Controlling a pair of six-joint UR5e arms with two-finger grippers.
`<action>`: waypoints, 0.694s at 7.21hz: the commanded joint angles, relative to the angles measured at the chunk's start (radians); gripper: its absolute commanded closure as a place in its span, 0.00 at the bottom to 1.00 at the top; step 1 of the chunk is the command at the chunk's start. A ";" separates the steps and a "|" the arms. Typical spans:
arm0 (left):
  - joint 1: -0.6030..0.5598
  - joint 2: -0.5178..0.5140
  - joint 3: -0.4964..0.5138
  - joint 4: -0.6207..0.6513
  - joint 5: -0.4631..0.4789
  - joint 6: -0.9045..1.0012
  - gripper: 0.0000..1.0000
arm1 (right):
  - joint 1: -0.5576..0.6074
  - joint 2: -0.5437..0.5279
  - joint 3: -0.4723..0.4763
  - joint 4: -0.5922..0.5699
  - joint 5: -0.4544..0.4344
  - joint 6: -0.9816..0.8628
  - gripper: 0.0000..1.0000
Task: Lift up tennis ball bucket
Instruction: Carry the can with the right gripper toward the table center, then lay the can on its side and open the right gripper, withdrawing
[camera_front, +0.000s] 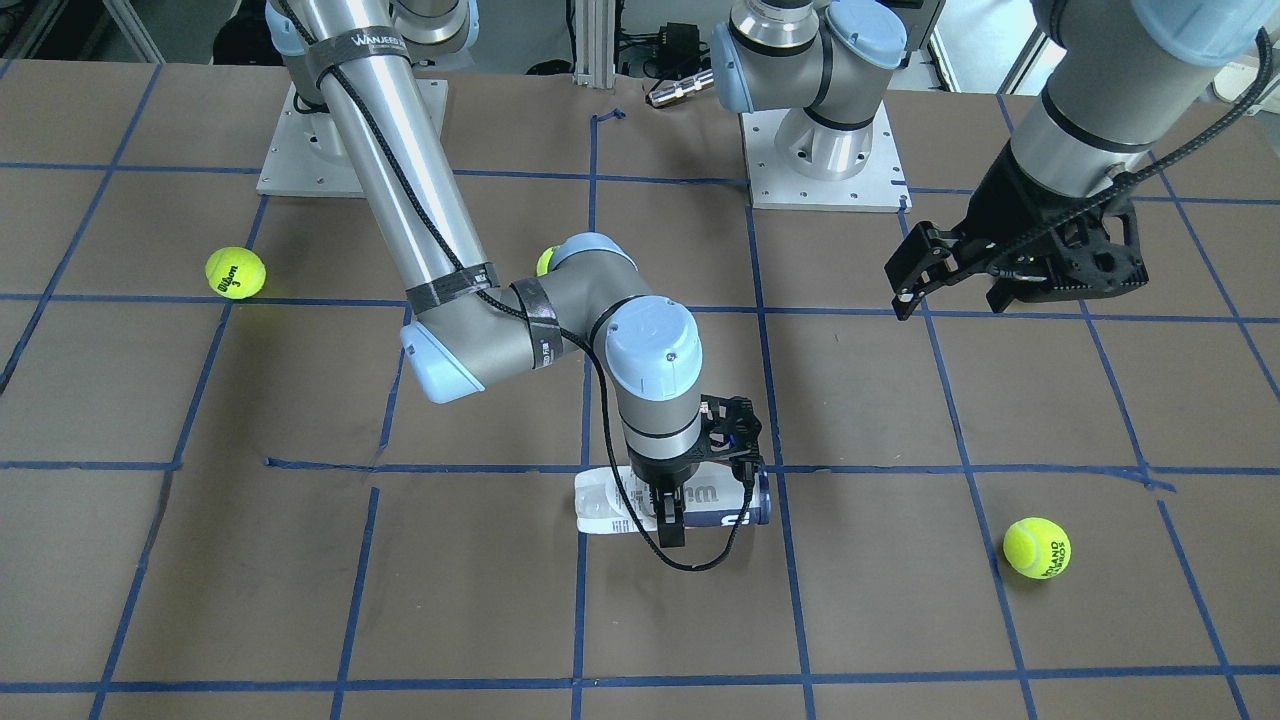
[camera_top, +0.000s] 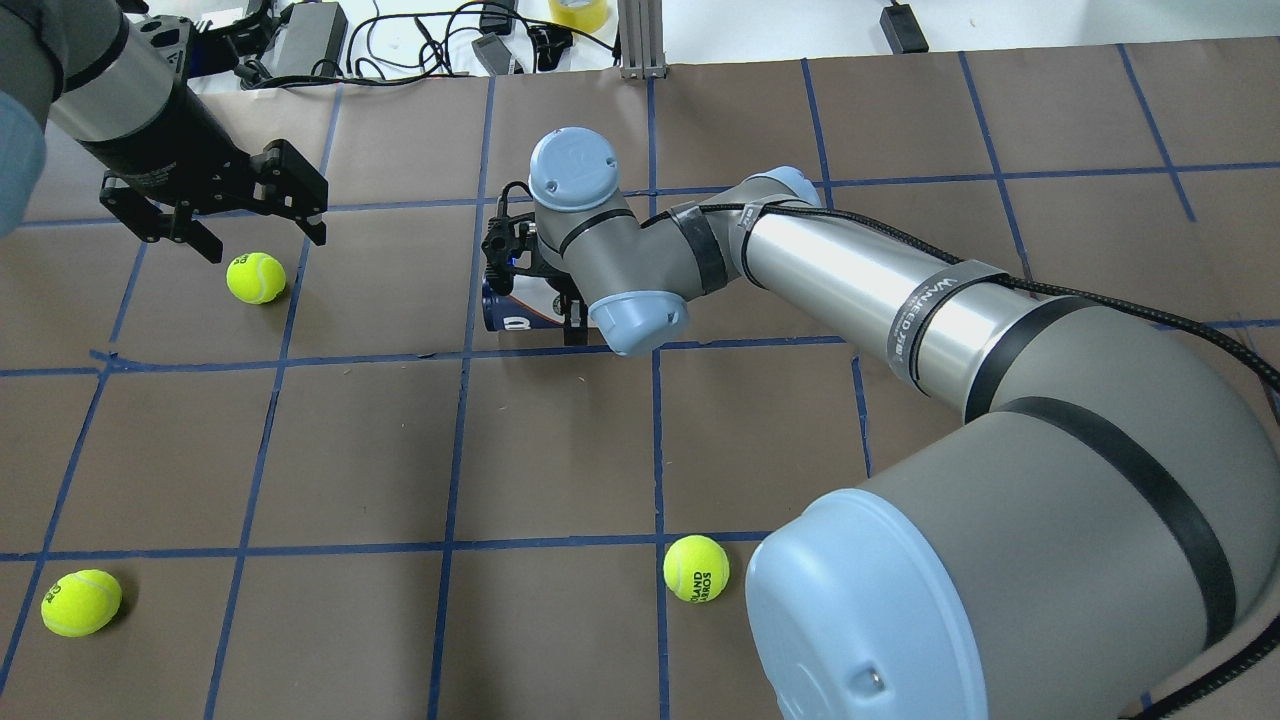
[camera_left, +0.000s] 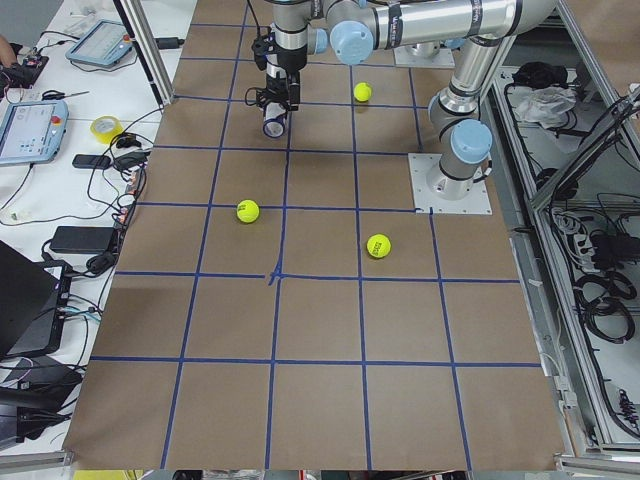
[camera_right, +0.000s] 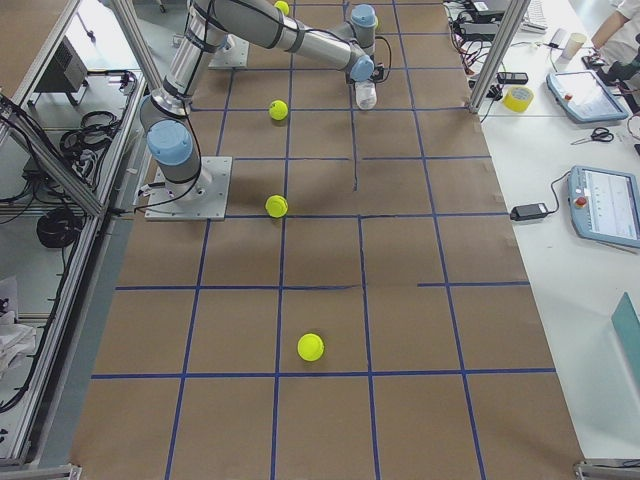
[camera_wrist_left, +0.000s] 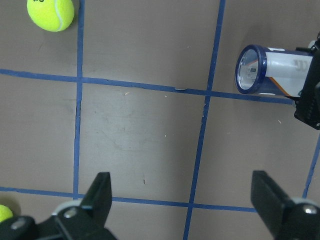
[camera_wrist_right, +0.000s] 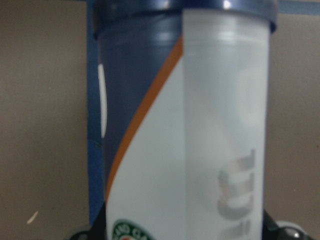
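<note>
- The tennis ball bucket (camera_front: 600, 510) lies on its side on the table (camera_front: 300, 580), low in the middle of the front-facing view and across a blue tape line. It has not left the surface yet.
- The right gripper (camera_front: 672, 515) comes straight down over the middle of the can with one finger on each side. In its wrist view the can fills the frame and the fingers sit right at its flanks. I can't tell whether they are pressing on it or only just beside it.
- If one finger touches first, the smooth round can could roll off along the table before the squeeze lands.
- The wall is thin clear plastic. A hard squeeze could dent it or squirt it out, and a soft one could let it slide down during the lift.
- The hold looks roughly central, so I'd expect little tipping, though any offset would let one end droop.
- A loop of cable (camera_front: 700, 562) hangs from the wrist just in front of the can, and it might drag or nudge it.
- The left gripper (camera_wrist_left: 182, 197) hangs at the upper right of the front-facing view, spread wide and holding nothing. It is well apart from the can, so I see no clash there.
</note>
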 joint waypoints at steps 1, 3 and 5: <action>0.002 0.000 -0.002 0.003 0.000 0.000 0.00 | 0.000 -0.006 0.004 0.009 0.026 0.004 0.00; 0.003 -0.001 -0.002 0.002 0.000 0.000 0.00 | -0.023 -0.059 0.003 0.012 0.070 0.007 0.00; 0.003 -0.001 -0.004 0.003 -0.001 0.000 0.00 | -0.107 -0.177 0.003 0.095 0.151 0.008 0.00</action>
